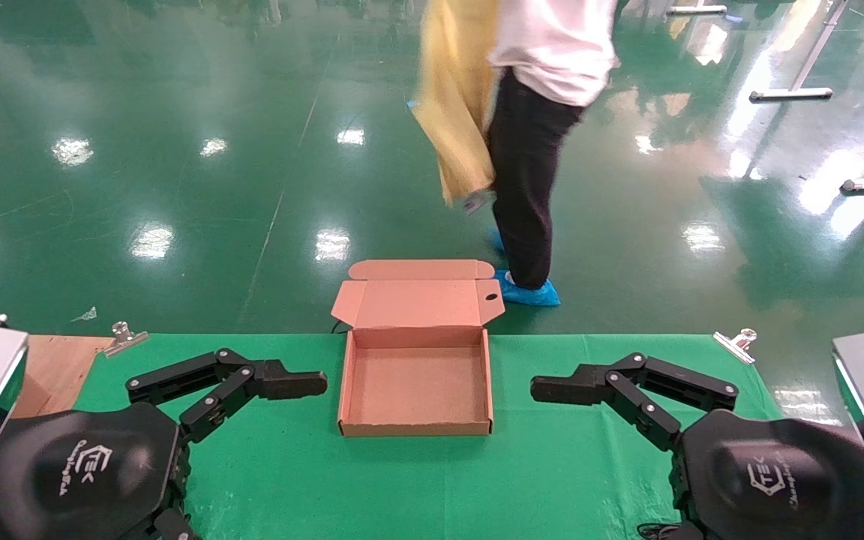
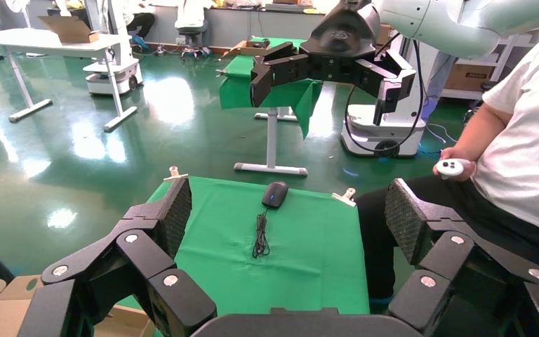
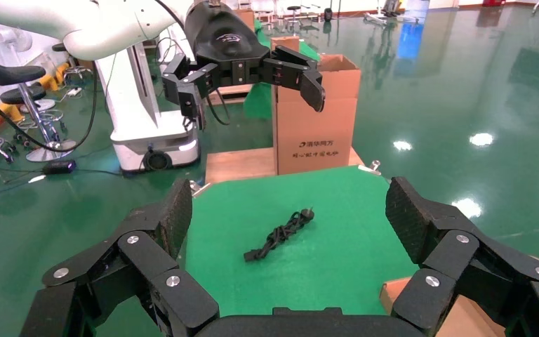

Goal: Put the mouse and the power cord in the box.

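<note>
The box (image 1: 417, 386) lies open and empty at the middle of the green cloth, its lid (image 1: 417, 300) folded back over the far edge. The mouse (image 2: 275, 194) with its bundled cable (image 2: 260, 235) rests on the cloth to the box's right, seen only in the left wrist view. The power cord (image 3: 278, 236) lies twisted on the cloth to the box's left, seen only in the right wrist view. My left gripper (image 1: 312, 384) (image 2: 289, 214) hovers open left of the box, pointing at it. My right gripper (image 1: 544, 390) (image 3: 293, 210) hovers open right of the box, likewise empty.
A person (image 1: 537, 135) carrying yellow cloth walks just behind the table. A printed cardboard carton (image 3: 316, 119) and a wooden board (image 1: 49, 367) sit past the left end. A seated person (image 2: 519, 161) holding a controller is at the table's near side. Metal clips (image 1: 736, 341) pin the cloth.
</note>
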{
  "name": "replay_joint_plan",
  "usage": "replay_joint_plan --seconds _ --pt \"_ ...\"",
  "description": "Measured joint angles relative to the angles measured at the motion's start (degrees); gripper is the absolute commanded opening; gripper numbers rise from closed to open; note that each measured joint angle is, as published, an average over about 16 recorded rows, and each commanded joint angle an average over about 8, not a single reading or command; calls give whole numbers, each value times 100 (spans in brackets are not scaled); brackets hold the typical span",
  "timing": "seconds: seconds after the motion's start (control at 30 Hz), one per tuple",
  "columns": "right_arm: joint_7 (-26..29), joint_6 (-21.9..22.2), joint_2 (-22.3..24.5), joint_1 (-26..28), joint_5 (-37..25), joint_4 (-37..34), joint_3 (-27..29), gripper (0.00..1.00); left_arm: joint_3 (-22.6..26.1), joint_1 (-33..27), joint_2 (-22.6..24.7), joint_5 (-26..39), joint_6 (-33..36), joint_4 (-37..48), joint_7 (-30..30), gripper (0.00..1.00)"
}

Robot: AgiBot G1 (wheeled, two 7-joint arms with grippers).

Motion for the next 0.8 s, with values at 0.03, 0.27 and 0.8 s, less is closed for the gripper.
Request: replay_joint_plan --seconds 0.03,0.27,0.8 --pt "0 0 0 0 0 0 0 100 0 0 0 0 0 0 0 100" --pt "0 0 0 0 0 0 0 100 0 0 0 0 0 0 0 100" --pt "1 1 -4 -4 2 -6 -2 100 3 0 3 1 4 0 1 100"
